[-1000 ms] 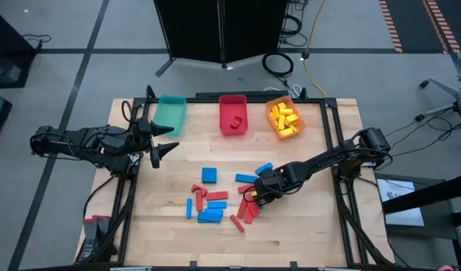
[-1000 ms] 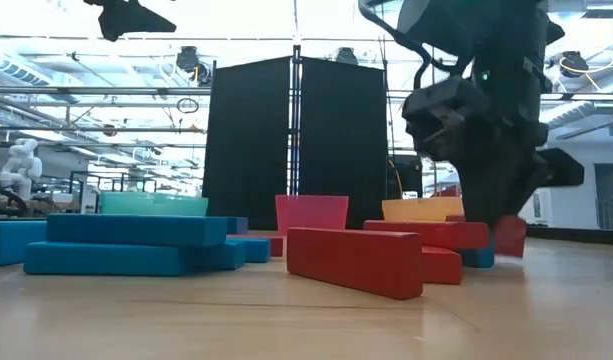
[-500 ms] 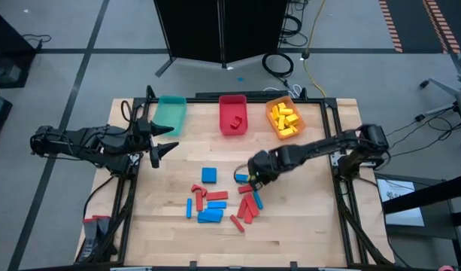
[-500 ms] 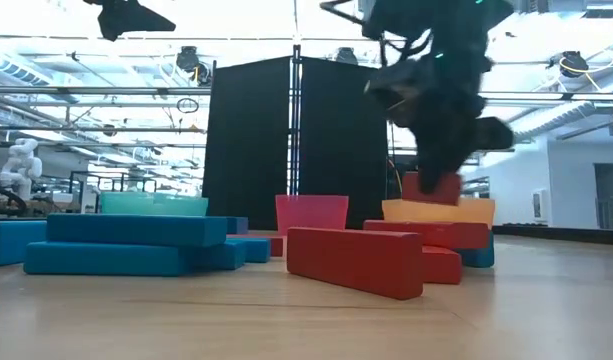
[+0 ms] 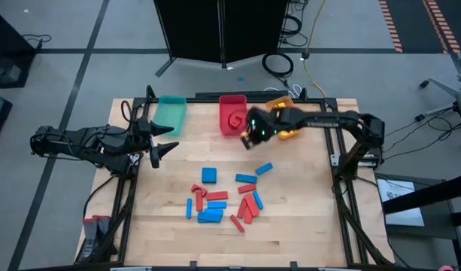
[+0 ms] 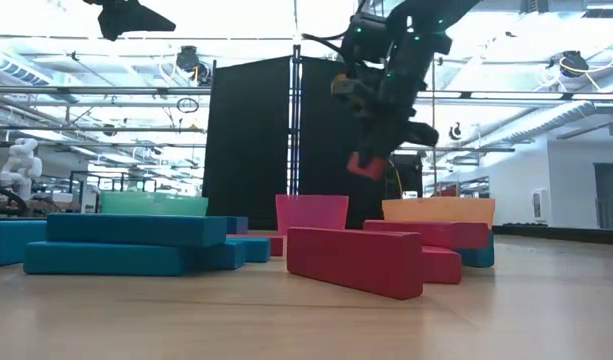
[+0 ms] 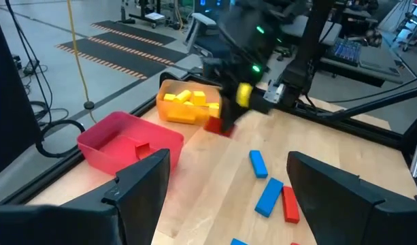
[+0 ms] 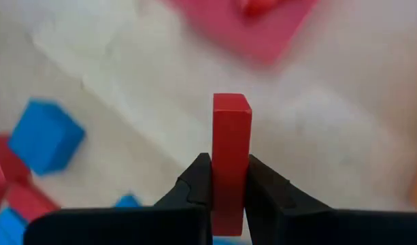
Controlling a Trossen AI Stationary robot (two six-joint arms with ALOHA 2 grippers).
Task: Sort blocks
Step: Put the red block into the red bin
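Observation:
Red and blue blocks lie in a loose heap on the wooden table's near middle. My right gripper hangs above the table just near of the red bin, shut on one red block, which also shows in the low view as a red block high above the table. My left gripper waits open at the table's left edge, near the teal bin, with nothing between its fingers. My right gripper pinches the red block between its two fingers, on the two long side faces at the block's end nearest the wrist. The fingers slant down from the table's right and lie along the block. Its free end sticks out past the fingertips, lifted clear.
Three bins stand in a row at the far edge: teal, red with a red block inside, and orange holding yellow blocks. Bare table lies between the bins and the heap. A black frame rail runs along the right side.
My right gripper has risen from the right side of the heap with the red block and swung toward the table's far edge, to just before the red bin, turning as it went. The block is now lifted clear. The heap's other blocks stay put.

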